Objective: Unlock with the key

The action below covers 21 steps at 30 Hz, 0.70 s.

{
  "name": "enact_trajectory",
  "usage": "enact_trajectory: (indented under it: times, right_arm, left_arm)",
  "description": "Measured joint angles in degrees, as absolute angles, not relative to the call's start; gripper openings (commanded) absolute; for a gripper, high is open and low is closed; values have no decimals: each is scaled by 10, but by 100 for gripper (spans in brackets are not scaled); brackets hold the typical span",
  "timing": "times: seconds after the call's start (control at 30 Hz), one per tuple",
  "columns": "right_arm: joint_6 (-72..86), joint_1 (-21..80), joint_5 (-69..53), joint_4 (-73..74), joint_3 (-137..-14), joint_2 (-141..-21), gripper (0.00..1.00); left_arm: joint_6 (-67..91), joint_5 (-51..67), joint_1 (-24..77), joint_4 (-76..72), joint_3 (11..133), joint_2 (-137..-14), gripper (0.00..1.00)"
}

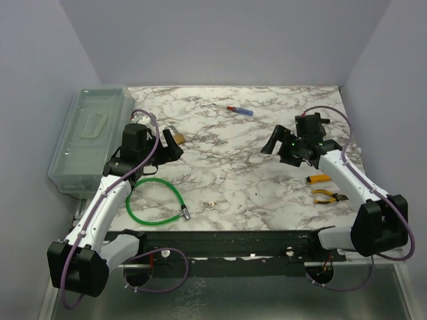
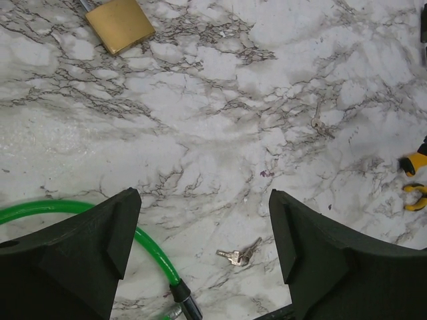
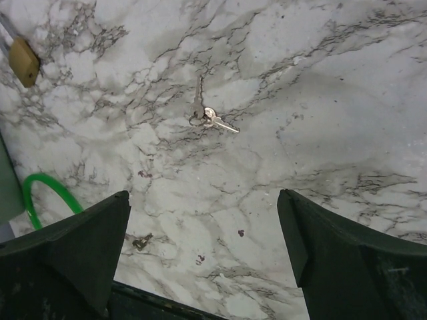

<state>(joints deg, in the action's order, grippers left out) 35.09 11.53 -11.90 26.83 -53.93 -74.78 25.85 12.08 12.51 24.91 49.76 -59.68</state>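
Observation:
A tiny silvery key pair (image 2: 240, 255) lies flat on the marble, just right of the green cable's metal tip (image 2: 183, 300); from above it is a pale speck (image 1: 210, 205). A second small key set (image 3: 207, 117) lies further out on the table, also seen as the far key set (image 2: 319, 125). The brass padlock (image 1: 179, 138) lies beside my left gripper (image 1: 170, 145). My left gripper (image 2: 203, 200) hangs open above the marble with nothing between its fingers. The right gripper (image 1: 277, 148) is also open and empty over bare marble (image 3: 203, 197).
A clear plastic bin (image 1: 93, 133) stands at the left edge. The green cable (image 1: 157, 203) loops on the near left. A red-and-blue pen (image 1: 240, 110) lies at the back. Yellow-handled pliers (image 1: 327, 195) and a yellow tool (image 1: 318, 179) lie under the right arm.

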Motion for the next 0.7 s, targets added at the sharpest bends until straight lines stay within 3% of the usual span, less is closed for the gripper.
enact_trajectory:
  times: [0.07, 0.53, 0.6, 0.7]
  right_arm:
    - [351, 144, -99, 284, -564, -775, 88]
    - [350, 221, -1, 346, -709, -981, 83]
    - [349, 230, 13, 352, -730, -999, 74]
    - [348, 236, 35, 362, -764, -1030, 72]
  left_arm:
    - [258, 116, 125, 251, 498, -597, 83]
    - [259, 86, 132, 259, 498, -595, 80]
    - [259, 83, 132, 260, 498, -593, 80]
    - [259, 80, 132, 260, 498, -591, 79]
